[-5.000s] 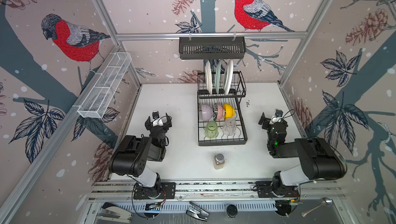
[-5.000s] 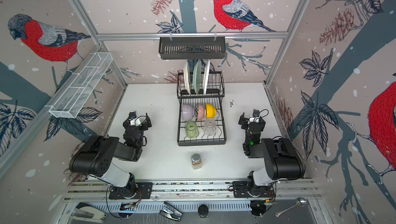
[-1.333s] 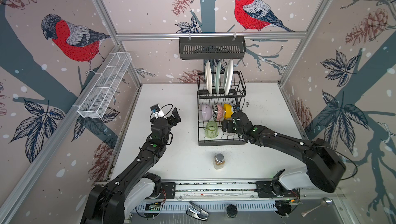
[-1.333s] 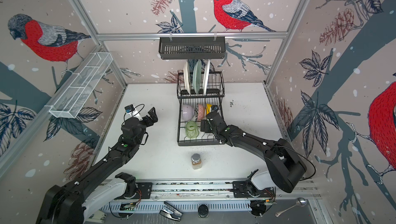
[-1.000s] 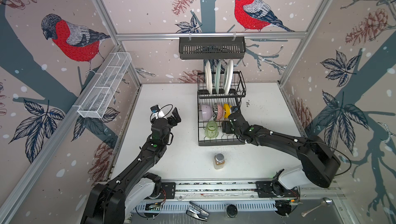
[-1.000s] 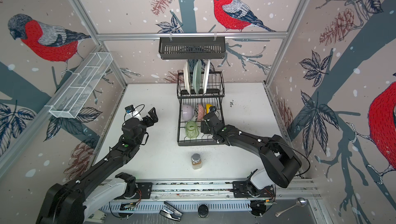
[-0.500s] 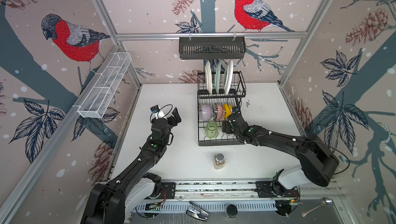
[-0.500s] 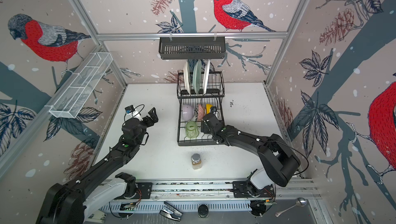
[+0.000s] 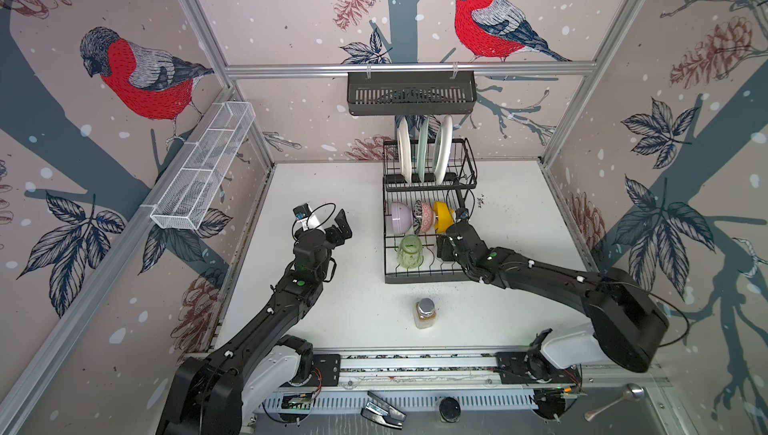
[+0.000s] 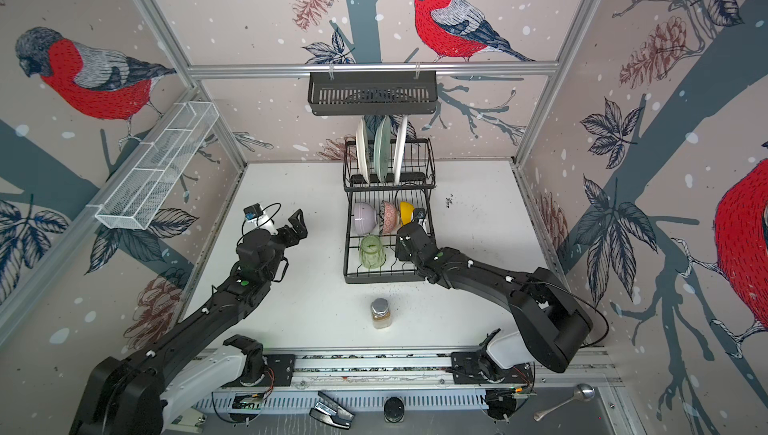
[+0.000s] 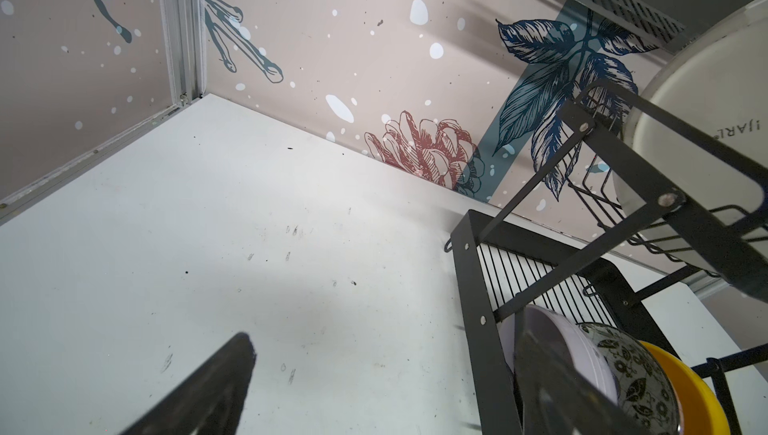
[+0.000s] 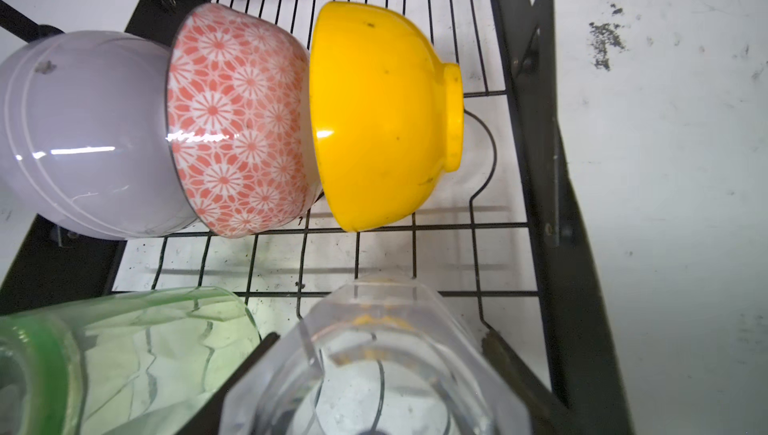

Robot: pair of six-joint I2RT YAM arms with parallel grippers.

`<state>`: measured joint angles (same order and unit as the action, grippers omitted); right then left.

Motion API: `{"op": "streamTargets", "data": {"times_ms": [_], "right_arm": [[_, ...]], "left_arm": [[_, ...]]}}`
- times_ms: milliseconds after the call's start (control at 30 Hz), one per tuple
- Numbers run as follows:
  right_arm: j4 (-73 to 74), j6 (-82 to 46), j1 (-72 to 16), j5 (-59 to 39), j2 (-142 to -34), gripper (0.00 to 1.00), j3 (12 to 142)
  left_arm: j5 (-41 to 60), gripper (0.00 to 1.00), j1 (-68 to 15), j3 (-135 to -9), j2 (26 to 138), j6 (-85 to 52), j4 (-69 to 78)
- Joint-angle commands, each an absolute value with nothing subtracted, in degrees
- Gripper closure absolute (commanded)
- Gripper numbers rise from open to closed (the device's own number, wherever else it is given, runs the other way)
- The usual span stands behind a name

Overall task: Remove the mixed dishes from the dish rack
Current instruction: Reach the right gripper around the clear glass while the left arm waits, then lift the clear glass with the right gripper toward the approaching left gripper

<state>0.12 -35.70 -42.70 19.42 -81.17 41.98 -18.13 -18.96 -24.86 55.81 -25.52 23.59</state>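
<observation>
Showing the dish rack (image 9: 428,277) on the white surface (image 9: 353,308), toward its back and centre: black wire, a raised slotted tier behind, a flat lower tier in front, a black tray base beneath. I count eight dishes, all in the rack. Three plates stand on edge in the raised tier: a white plate (image 9: 403,150), a pale green plate (image 9: 423,148) and a second white plate (image 9: 444,146). Three bowls lie on their sides in a touching row on the lower tier: lilac bowl (image 12: 83,133), pink-patterned bowl (image 12: 237,121) and glossy yellow bowl (image 12: 374,121). Two ribbed tumblers sit in front of the bowls: a green tumbler (image 9: 409,251) and a clear tumbler (image 12: 374,370). My right tool (image 12: 378,337) is down over the clear tumbler with one finger on either side of it; I cannot tell whether the fingers press on the glass. My left tool (image 9: 337,230) hangs spread wide and empty above the surface, left of the rack. One silver-capped jar (image 9: 424,313) of brown powder stands on the surface in front of the rack.
</observation>
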Motion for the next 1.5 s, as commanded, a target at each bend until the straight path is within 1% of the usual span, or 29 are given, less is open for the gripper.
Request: {"op": "streamTargets", "data": {"times_ms": [0, 100, 200, 400, 533, 733, 933, 1000, 1100, 1233, 1300, 1367, 1467], "right_arm": [[2.81, -36.05, -42.37, 19.88, -79.94, 0.37, 41.75], [2.64, -36.62, -41.72, 18.57, -79.48, 0.38, 41.92], [3.05, -37.51, -40.94, 16.68, -78.46, 0.41, 41.76], [4.19, -38.28, -40.08, 14.96, -75.33, 0.40, 40.89], [4.68, -38.94, -39.43, 13.47, -73.22, 0.39, 40.91], [9.57, -42.35, -36.84, 7.12, -67.90, 0.39, 38.58], [13.42, -45.34, -34.20, 0.84, -63.16, 0.39, 36.87], [14.62, -46.08, -33.64, -0.81, -61.95, 0.39, 36.74], [15.20, -46.63, -33.16, -2.73, -61.20, 0.39, 37.71], [15.99, -46.41, -33.13, -4.33, -60.50, 0.39, 38.76], [17.03, -46.74, -33.10, -5.24, -60.05, 0.39, 38.68], [18.05, -47.14, -32.97, -6.12, -59.63, 0.40, 38.42], [19.65, -48.15, -32.46, -8.45, -59.50, 0.40, 38.47]], "left_arm": [[-17.74, 0.02, -19.05, -25.62, 55.90, -25.27, 25.03], [-16.83, 0.02, -19.03, -26.90, 56.05, -25.19, 23.66], [-14.43, 0.02, -19.08, -27.20, 55.83, -25.73, 23.45], [-14.01, 0.02, -19.19, -27.29, 55.29, -27.47, 22.44], [-11.49, 0.03, -19.82, -27.54, 54.05, -28.21, 21.43], [-8.77, 0.06, -24.94, -29.41, 52.65, -28.84, 20.18], [-2.62, 0.06, -31.16, -30.92, 54.51, -28.37, 24.01], [0.75, 0.08, -32.80, -31.83, 56.19, -26.07, 26.01], [2.49, 0.12, -34.66, -34.46, 58.58, -23.91, 25.74], [8.65, 0.14, -34.80, -33.81, 60.47, -27.60, 31.22], [11.85, 0.19, -34.80, -32.99, 61.50, -30.06, 35.40], [14.32, 0.22, -34.82, -33.14, 62.71, -32.05, 37.58], [17.19, 0.24, -35.28, -34.58, 64.43, -32.37, 38.06]]}}
